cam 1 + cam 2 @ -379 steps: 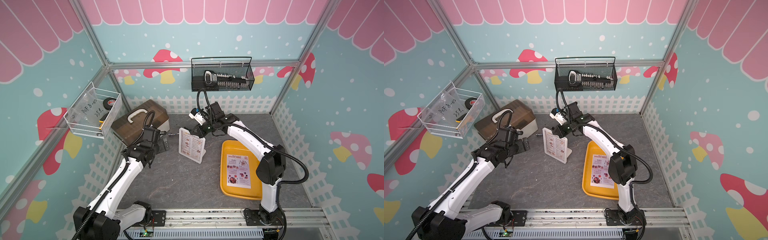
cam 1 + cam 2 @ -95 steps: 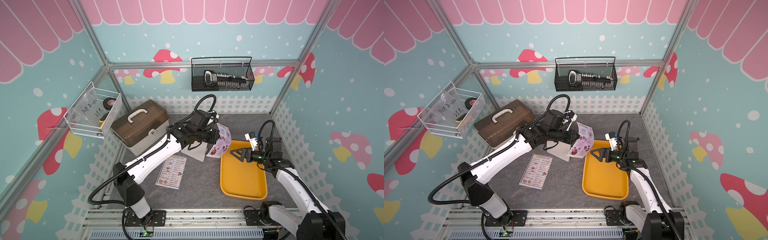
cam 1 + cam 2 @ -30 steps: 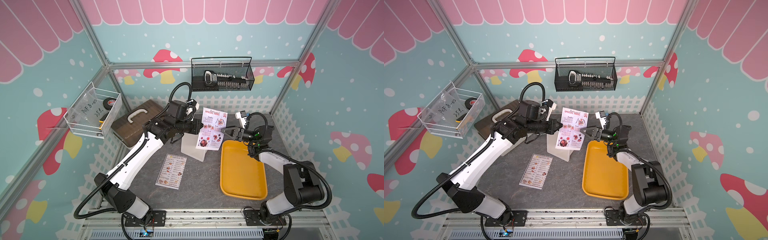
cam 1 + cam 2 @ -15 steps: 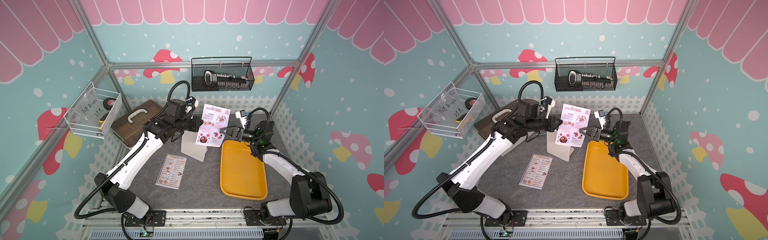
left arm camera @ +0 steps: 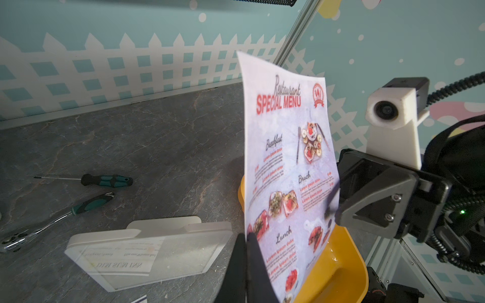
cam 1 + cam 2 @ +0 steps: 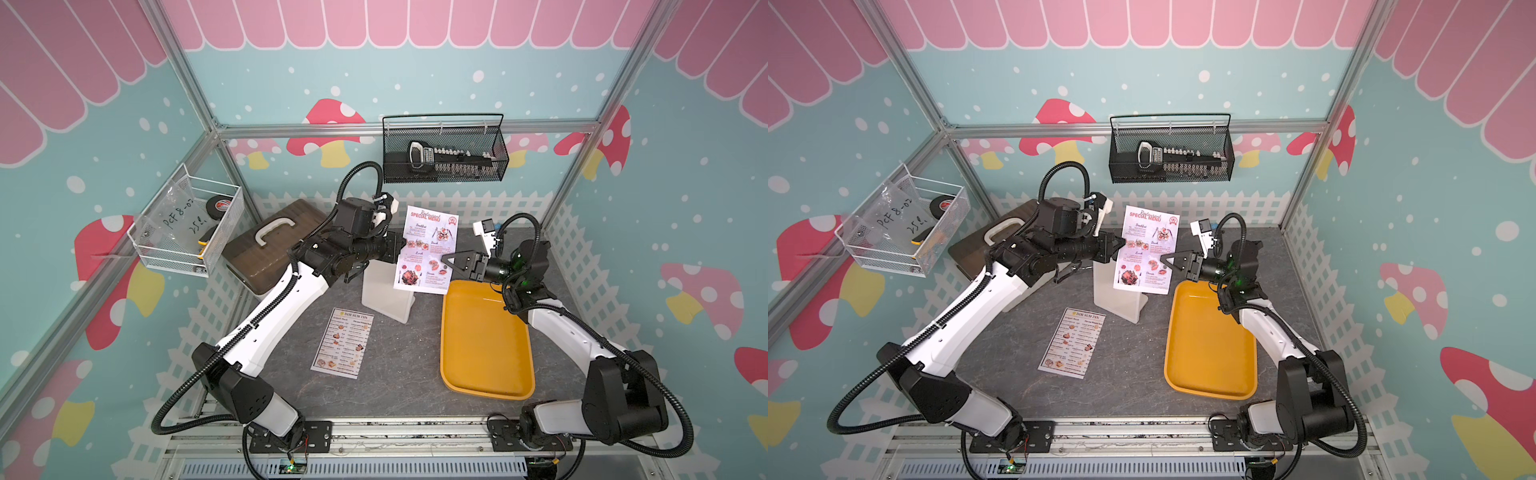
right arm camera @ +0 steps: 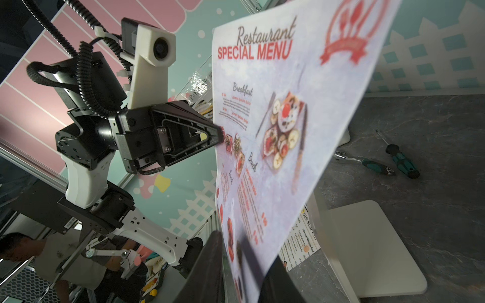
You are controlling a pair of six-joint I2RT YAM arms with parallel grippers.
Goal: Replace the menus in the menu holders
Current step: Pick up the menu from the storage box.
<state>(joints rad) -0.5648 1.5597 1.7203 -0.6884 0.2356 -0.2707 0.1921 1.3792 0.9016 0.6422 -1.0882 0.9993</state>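
The "SPECIAL MENU" sheet (image 6: 428,249) (image 6: 1148,249) hangs upright in the air above the menu holder (image 6: 384,293) (image 6: 1117,297), a white-and-clear stand on the table. My left gripper (image 6: 401,251) (image 5: 246,236) is shut on the sheet's (image 5: 288,157) left edge. My right gripper (image 6: 446,262) (image 7: 228,237) straddles the opposite edge, its jaws part open on either side of the paper (image 7: 275,118) with a small gap. The "DIM SUM INN" menu (image 6: 343,343) (image 6: 1071,343) lies flat on the table in front of the holder (image 5: 147,249).
A yellow tray (image 6: 486,336) (image 6: 1210,340) lies at the right, under the right arm. A brown case (image 6: 266,245) sits at the back left. Two green-handled tools (image 5: 105,181) (image 7: 401,165) lie near the back fence. Wire baskets (image 6: 444,160) hang on the walls.
The right gripper's jaws have opened around the sheet's right edge. The sheet now hangs flatter and slightly higher. The left gripper has shut on the sheet.
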